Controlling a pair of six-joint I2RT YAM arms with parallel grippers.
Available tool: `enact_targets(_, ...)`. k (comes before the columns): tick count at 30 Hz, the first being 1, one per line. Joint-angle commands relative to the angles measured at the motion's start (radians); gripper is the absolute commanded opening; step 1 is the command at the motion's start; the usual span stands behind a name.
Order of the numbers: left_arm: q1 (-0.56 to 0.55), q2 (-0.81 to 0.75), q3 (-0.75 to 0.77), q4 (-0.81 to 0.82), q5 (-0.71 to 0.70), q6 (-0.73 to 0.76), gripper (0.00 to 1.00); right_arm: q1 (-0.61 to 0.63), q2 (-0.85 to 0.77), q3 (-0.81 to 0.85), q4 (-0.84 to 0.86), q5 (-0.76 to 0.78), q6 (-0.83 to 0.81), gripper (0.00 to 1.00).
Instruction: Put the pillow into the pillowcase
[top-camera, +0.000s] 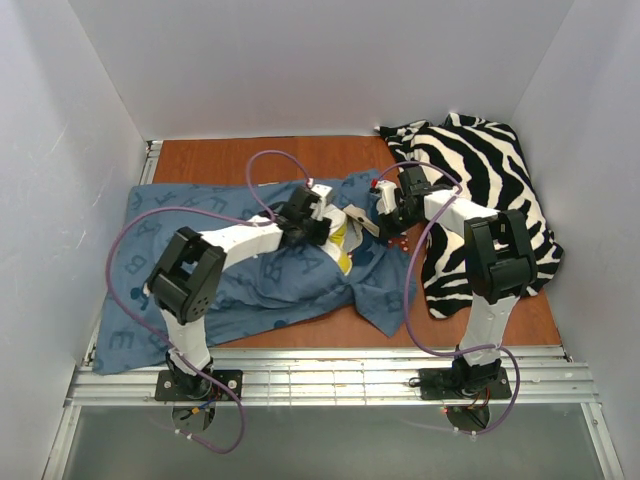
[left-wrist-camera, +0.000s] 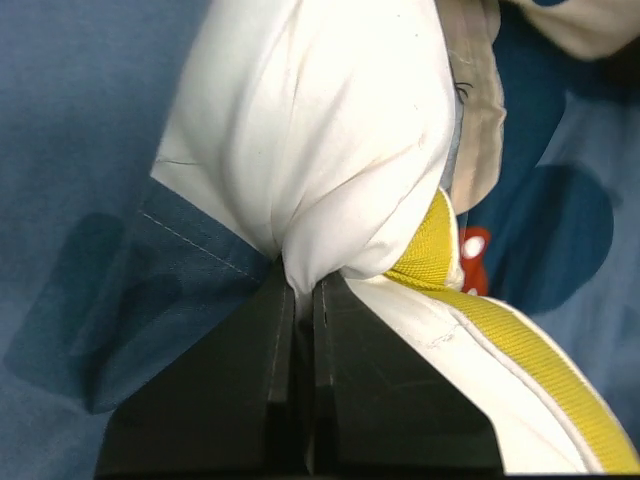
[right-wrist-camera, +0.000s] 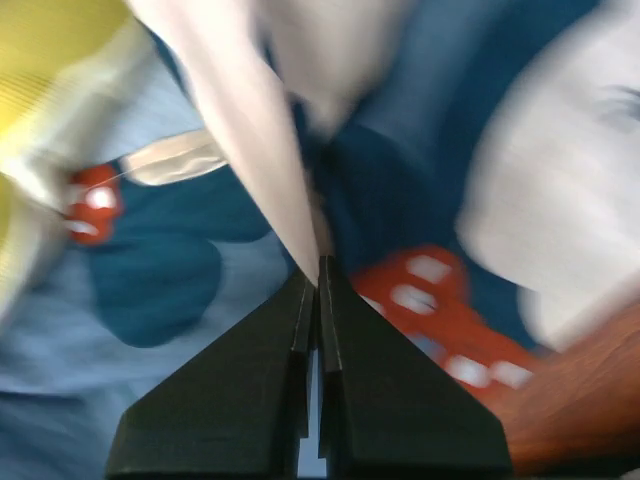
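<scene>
Blue mouse-print pillowcase (top-camera: 240, 275) lies crumpled left of centre, mouth to the right; pillow (left-wrist-camera: 320, 130) shows there only as a bunched white corner with yellow edging.

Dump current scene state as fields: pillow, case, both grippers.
pillow: plump white pillow, yellow edge; one end showing amid blue cloth
pillowcase: blue cartoon-print fabric pillowcase, spread on brown wooden table
left gripper: shut on bunched pillowcase fabric
right gripper: shut on pale fabric fold; view blurred
other: black-and-white zebra-striped cloth, far right

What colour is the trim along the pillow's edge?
Yellow; the trim on the white pillow shows best in the left wrist view.
</scene>
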Motion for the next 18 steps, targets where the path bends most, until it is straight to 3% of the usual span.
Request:
enact_targets(1, 0.114, -0.114, -0.157, -0.132, 0.206, 0.032, 0.0, -0.01, 0.021, 0.045, -0.026, 0.046, 0.017, 0.01)
enact_targets(3, 0.114, -0.153, -0.196, -0.092, 0.269, 0.046, 0.0, -0.009, 0.009, 0.085, -0.055, -0.003, 0.054, 0.04)
enact_targets(5, 0.114, -0.177, -0.222, -0.068, 0.338, 0.042, 0.0, -0.001, -0.026, 0.099, -0.06, -0.037, 0.091, 0.19)
enact_targets(7, 0.113, -0.173, -0.224, -0.063, 0.351, 0.029, 0.0, 0.028, -0.057, 0.116, -0.052, -0.046, 0.132, 0.61)
enact_targets(9, 0.113, -0.167, -0.218, -0.062, 0.357, 0.032, 0.0, 0.056, -0.08, 0.133, -0.052, -0.038, 0.158, 0.84)
enact_targets(18, 0.113, -0.173, -0.202, -0.063, 0.346, 0.023, 0.0, 0.217, 0.036, 0.229, -0.065, 0.176, 0.169, 0.89)
